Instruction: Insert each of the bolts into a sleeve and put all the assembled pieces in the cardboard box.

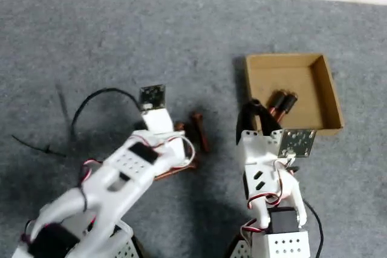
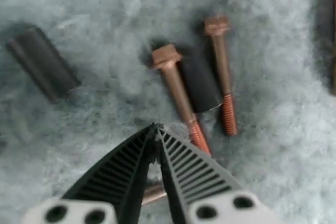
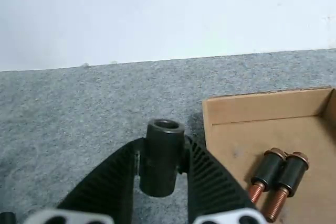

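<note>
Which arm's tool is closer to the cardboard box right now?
Right. The right tool, gripping a sleeve, is at a corner of the cardboard box; the left tool is farther off, by the loose bolts.

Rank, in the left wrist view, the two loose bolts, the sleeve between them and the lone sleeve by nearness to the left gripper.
1. Nearer bolt: threaded end beside the left gripper.
2. Middle sleeve: between the two bolts.
3. Farther bolt: past that sleeve.
4. Lone sleeve: off alone on the opposite side.
</note>
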Available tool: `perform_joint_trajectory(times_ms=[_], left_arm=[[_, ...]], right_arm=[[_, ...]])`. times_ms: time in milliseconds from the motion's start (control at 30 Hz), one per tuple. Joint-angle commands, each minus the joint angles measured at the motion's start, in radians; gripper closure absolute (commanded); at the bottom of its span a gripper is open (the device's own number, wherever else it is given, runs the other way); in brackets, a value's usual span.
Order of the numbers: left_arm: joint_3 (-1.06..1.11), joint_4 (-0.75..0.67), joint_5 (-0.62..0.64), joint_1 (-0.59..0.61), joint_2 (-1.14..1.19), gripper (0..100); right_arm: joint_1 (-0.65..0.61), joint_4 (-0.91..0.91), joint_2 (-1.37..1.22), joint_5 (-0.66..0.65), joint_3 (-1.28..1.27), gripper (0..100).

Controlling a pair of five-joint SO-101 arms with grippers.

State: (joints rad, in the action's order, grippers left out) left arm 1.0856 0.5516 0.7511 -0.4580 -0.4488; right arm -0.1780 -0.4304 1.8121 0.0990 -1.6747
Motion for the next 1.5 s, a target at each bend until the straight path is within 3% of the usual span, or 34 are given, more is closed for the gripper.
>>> perform_joint_trajectory(times_ms=[0,133,233,1467], left_arm=[[-0.127,-0.017,0.008,-0.021,0.101,93],[-0.177,-0.017,0.008,-0.021,0.173,81],[-0.202,-0.017,0.008,-0.021,0.202,77],[-0.246,-0.011,0.005,0.07,0.351,78]], right_arm=[[0.012,0.001,0.019,-0.008,-0.113,99.3],[0.012,0.002,0.021,-0.008,-0.113,99.3],[0.012,0.002,0.022,-0.008,-0.113,99.3],[0.012,0.002,0.024,-0.009,-0.113,99.3]])
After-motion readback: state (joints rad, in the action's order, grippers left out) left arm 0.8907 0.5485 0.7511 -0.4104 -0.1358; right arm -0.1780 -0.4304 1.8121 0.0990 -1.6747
